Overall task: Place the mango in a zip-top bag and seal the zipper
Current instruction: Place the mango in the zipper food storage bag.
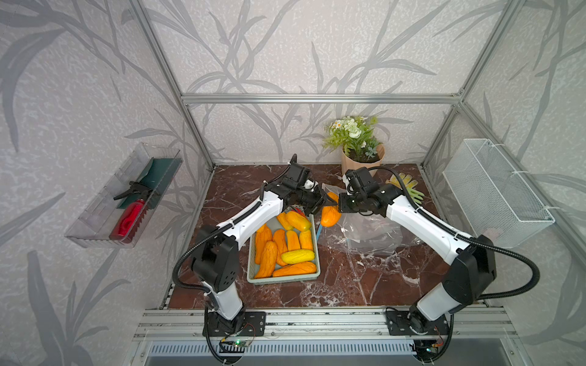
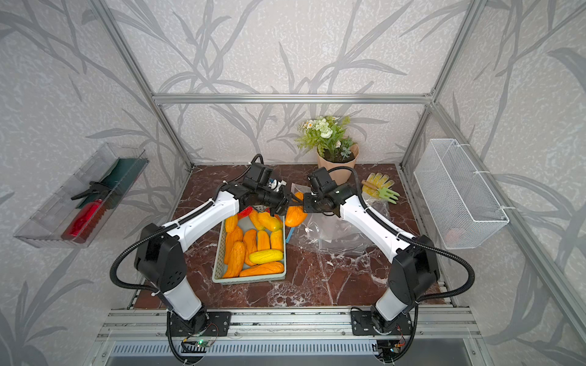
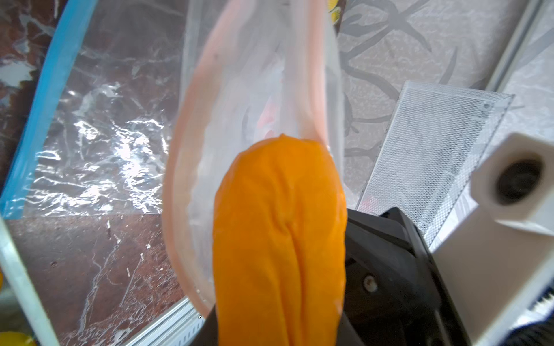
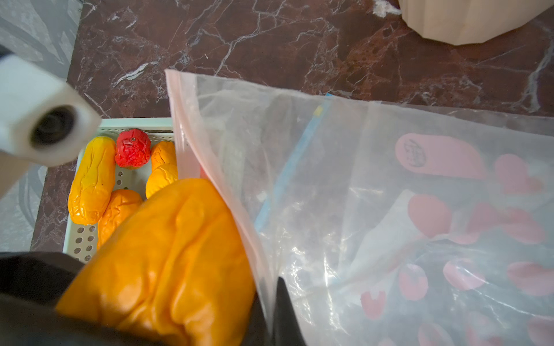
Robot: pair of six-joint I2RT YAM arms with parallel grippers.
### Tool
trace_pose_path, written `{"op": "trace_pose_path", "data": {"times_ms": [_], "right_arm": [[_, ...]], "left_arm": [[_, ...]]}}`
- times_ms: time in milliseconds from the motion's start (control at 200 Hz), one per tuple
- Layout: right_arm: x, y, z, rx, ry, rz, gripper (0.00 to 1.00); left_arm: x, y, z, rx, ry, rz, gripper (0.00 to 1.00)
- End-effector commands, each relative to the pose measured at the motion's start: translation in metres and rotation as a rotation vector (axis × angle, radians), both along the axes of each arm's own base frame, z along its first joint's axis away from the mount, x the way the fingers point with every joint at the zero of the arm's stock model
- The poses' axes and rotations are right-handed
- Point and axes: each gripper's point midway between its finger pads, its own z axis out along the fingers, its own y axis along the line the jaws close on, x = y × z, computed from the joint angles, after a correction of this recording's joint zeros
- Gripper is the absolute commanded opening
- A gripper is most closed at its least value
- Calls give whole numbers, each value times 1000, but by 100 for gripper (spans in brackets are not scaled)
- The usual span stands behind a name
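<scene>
Filling the cell floor with red-brown marble: table (image 1: 348, 285). Reaching in from the near rail along either flank of basket (image 1: 282, 279): left arm (image 1: 253, 215) over its left-arm edge, right arm (image 1: 421, 225) over the bags. Hanging on the wall far off basket's right-arm side: white wire bin (image 1: 494, 190); on the wall far off its left-arm side, clear tray (image 1: 126, 196) with a red item. Sitting near table's middle: basket itself, mint green, perforated, packed with orange and yellow mangoes (image 1: 287, 244). Lying flat just beside basket, right-arm side: blue-strip bag (image 3: 105, 134), clear, crinkled, blue edge nearest basket. Held up over it, also just beside basket: pink-rim bag (image 4: 359, 209), clear with pink prints, zipper (image 4: 187, 134) unsealed, mouth spread into a loop in left wrist view. Standing well beyond basket's far end: potted plant (image 1: 358, 142), with gloves (image 1: 409, 187) near it, farther from basket. Hanging above table just off basket's far corner, bag side: mango (image 1: 330, 217), orange, wrinkled, tip against pink-rim bag's mouth; mostly outside, tip possibly past the rim, cannot tell. Clamped around mango: left gripper (image 1: 325, 205), black finger (image 3: 377, 239) pressed to its flank. Pinched tight on pink-rim bag's rim, facing mango from the side away from basket: right gripper (image 4: 269, 311), jaws closed on plastic. Tucked at basket's far end among mangoes: two red wrinkled fruits (image 4: 132, 147).
</scene>
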Motion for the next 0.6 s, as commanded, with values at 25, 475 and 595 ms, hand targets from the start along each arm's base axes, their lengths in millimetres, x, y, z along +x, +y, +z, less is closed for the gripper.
{"op": "trace_pose_path", "data": {"times_ms": [25, 475, 595], "right_arm": [[-5, 4, 17, 49, -42, 40, 0], [-23, 16, 16, 131, 25, 82, 0], [-22, 19, 21, 162, 24, 79, 0]], "left_arm": [[-6, 15, -23, 91, 139, 24, 14], [59, 14, -17, 172, 19, 246, 12], [68, 23, -27, 241, -13, 307, 14]]}}
